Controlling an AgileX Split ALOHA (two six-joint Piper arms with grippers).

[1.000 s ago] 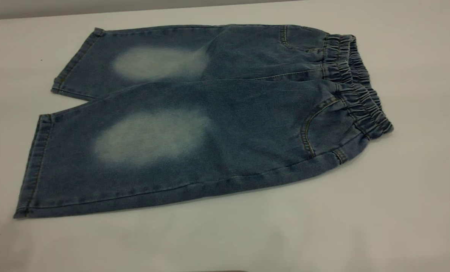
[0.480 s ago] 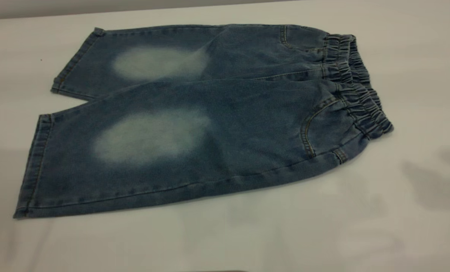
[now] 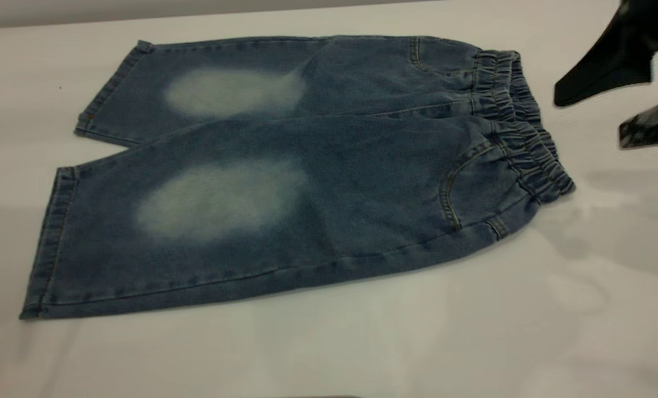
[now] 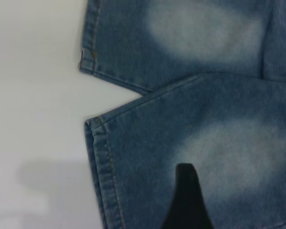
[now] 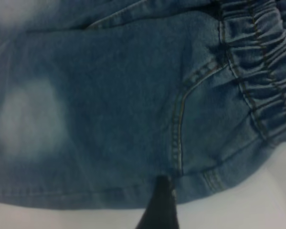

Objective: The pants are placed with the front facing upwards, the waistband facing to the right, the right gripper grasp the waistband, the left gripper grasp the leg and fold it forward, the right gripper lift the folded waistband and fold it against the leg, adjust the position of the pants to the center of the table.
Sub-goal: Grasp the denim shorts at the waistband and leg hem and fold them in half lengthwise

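Note:
The blue denim pants (image 3: 318,166) lie flat on the white table (image 3: 528,309), front up, with a pale oval on each leg. The ruffled waistband (image 3: 520,127) points right and the leg hems (image 3: 58,232) point left. My right gripper (image 3: 591,120) hovers open just right of the waistband, apart from it. One of its fingers (image 5: 158,205) shows over the pants' near side seam, close to the front pocket. My left gripper (image 4: 227,191) is out of the exterior view. It hangs open above the near leg, and one finger (image 4: 185,202) shows over the faded patch near the hem.
Bare white table surrounds the pants on all sides, with the widest strip along the near edge (image 3: 329,354). The table's far edge (image 3: 196,16) runs just behind the far leg. Soft arm shadows fall on the table at the right (image 3: 611,232).
The right gripper has come into the exterior view at the upper right, beside the waistband. Arm shadows have spread over the table at the right. The pants have not moved.

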